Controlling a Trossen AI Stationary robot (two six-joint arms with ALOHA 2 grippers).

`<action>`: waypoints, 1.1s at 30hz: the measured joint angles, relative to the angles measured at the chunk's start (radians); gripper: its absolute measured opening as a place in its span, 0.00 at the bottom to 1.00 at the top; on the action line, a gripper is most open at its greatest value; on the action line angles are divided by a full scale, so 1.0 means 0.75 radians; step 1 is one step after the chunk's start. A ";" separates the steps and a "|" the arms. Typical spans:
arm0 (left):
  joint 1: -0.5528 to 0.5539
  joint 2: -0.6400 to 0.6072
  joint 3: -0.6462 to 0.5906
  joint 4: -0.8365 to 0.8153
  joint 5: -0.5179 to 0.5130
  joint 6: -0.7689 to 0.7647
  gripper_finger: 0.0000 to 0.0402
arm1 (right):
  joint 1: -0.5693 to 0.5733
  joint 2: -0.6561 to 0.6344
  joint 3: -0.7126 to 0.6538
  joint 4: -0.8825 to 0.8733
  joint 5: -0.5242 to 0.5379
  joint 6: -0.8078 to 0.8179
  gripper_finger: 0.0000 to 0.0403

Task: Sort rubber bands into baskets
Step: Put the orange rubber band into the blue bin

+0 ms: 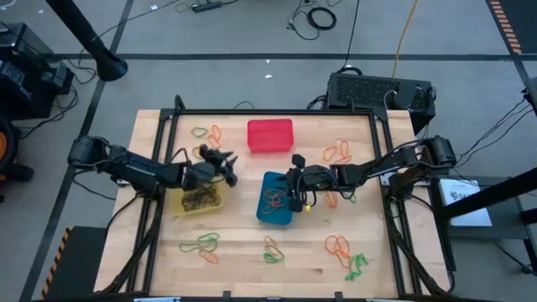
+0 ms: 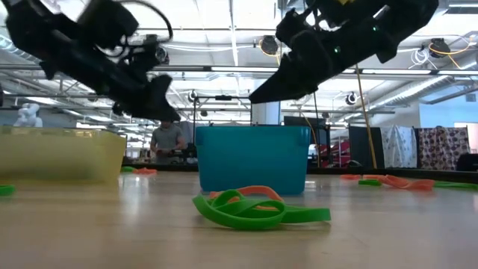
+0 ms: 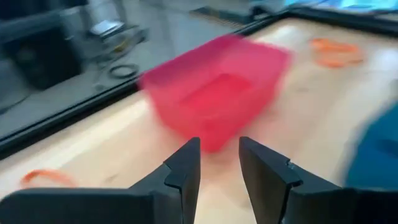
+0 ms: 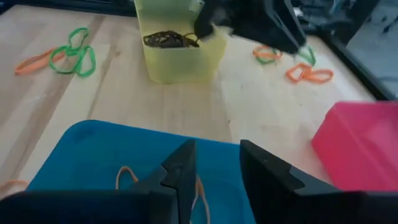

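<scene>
Three baskets stand mid-table: the red one at the far side, the blue one in the middle, the yellow one to its left. Dark rubber bands lie in the yellow basket and orange bands in the blue. My left gripper hangs open and holds nothing, just beyond the yellow basket's far right corner, pointing toward the red basket. My right gripper stands open over the blue basket, nothing between its fingers.
Loose orange and green rubber bands lie in clusters at the far left, the far right, along the near side and at the near right. A black frame borders the wooden table.
</scene>
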 joint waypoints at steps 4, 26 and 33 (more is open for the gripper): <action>0.176 0.000 0.053 -0.226 0.054 -0.074 0.29 | -0.030 0.000 0.005 0.003 -0.004 -0.054 0.29; 0.877 -0.073 0.289 -1.090 -0.065 -0.025 0.29 | -0.481 0.595 0.884 -0.375 -0.533 -0.253 0.29; 1.055 -0.138 0.289 -1.082 -0.091 0.054 0.29 | -0.499 1.071 1.396 -0.362 -0.534 -0.157 0.29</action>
